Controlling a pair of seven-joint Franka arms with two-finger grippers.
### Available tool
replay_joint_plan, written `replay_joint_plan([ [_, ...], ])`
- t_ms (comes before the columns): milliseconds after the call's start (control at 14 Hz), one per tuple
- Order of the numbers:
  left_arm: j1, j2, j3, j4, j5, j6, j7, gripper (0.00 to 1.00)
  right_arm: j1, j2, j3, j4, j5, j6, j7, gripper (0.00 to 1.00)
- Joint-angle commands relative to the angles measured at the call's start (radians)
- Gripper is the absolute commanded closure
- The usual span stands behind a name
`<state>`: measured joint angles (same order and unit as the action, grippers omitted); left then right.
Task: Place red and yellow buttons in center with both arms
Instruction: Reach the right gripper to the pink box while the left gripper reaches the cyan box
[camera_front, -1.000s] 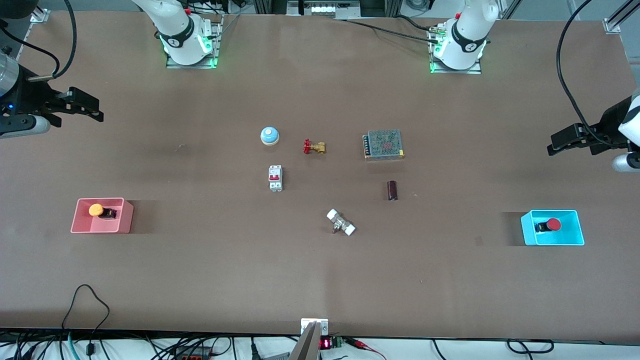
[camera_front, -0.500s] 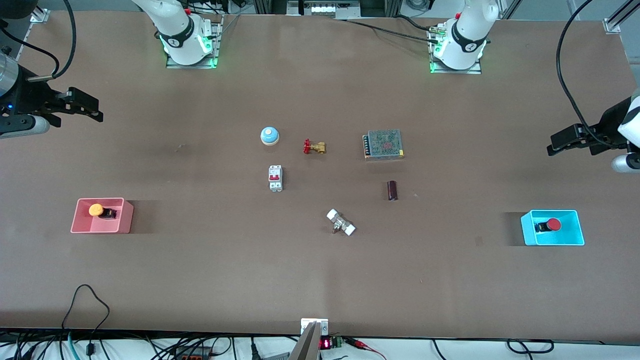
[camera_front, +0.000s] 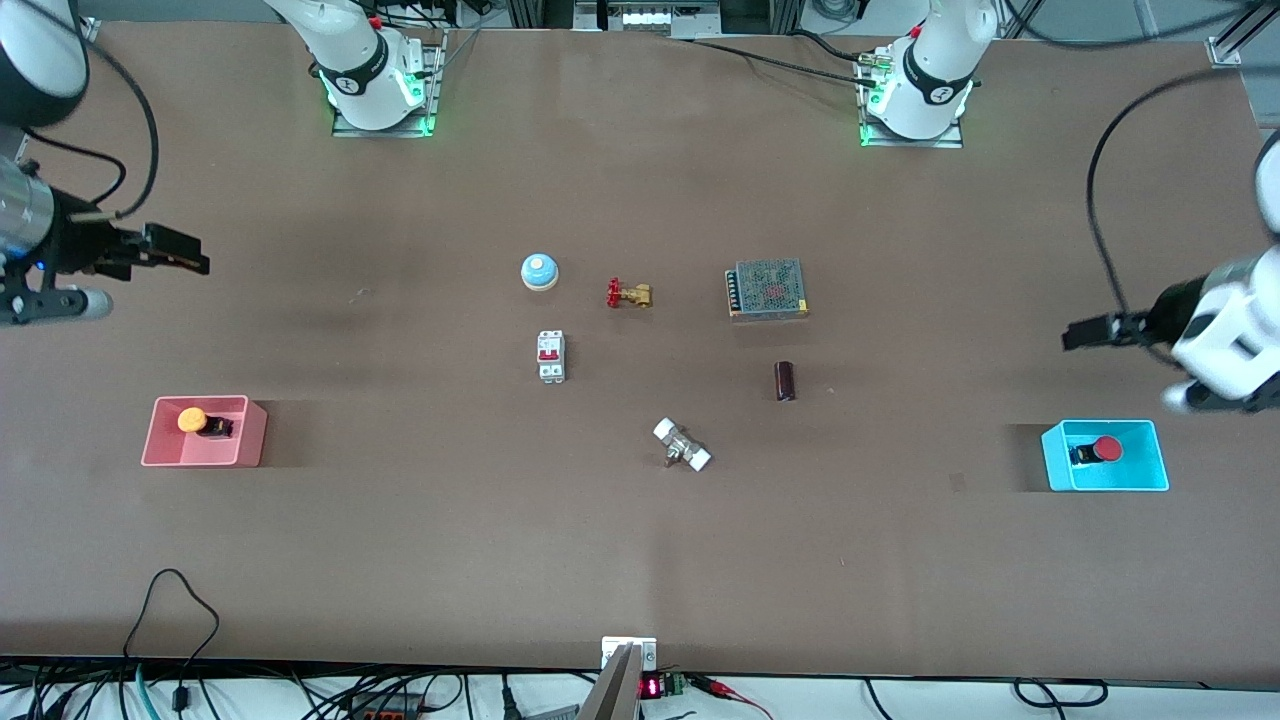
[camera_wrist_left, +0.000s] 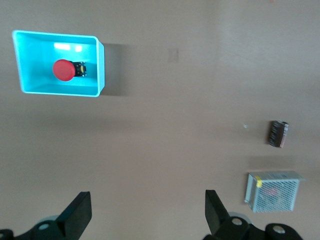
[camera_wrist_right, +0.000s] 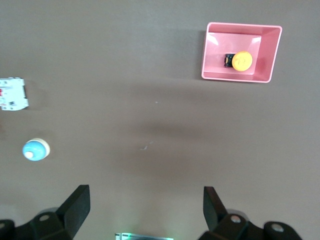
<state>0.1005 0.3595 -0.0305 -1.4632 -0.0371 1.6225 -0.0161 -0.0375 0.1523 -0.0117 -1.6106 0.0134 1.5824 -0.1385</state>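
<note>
The yellow button (camera_front: 192, 421) lies on its side in the pink bin (camera_front: 250, 440) at the right arm's end of the table. It also shows in the right wrist view (camera_wrist_right: 243, 61). The red button (camera_front: 1105, 449) lies in the light blue bin (camera_front: 1150, 475) at the left arm's end, and shows in the left wrist view (camera_wrist_left: 64, 70). My right gripper (camera_front: 180, 252) is open and empty, over bare tabletop apart from the pink bin. My left gripper (camera_front: 1085, 332) is open and empty, over bare tabletop beside the blue bin. Both grippers' jaws stand wide apart in the wrist views (camera_wrist_left: 148, 210) (camera_wrist_right: 146, 207).
In the center lie a blue-and-white bell (camera_front: 539, 271), a brass valve (camera_front: 628, 294), a metal mesh box (camera_front: 767, 288), a white breaker (camera_front: 551, 356), a dark cylinder (camera_front: 785, 380) and a white-ended fitting (camera_front: 682, 446). Cables run along the table's front edge.
My left gripper has come closer to the blue bin. My right gripper has shifted a little toward the pink bin. The buttons have not moved.
</note>
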Motion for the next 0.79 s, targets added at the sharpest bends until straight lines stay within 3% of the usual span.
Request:
replay_joint_plan([
  [0, 0.030, 0.099, 0.001, 0.063, 0.006, 0.058, 0.011, 0.00, -0.062, 0.082, 0.004, 0.017, -0.015, 0.123, -0.126, 0.00],
  [429, 0.143, 0.288, 0.001, 0.057, -0.004, 0.313, 0.011, 0.00, -0.156, 0.297, 0.004, 0.067, -0.015, 0.391, -0.185, 0.00],
  [714, 0.177, 0.377, 0.001, 0.063, 0.006, 0.369, 0.013, 0.00, -0.174, 0.381, 0.006, 0.054, -0.029, 0.545, -0.191, 0.00],
])
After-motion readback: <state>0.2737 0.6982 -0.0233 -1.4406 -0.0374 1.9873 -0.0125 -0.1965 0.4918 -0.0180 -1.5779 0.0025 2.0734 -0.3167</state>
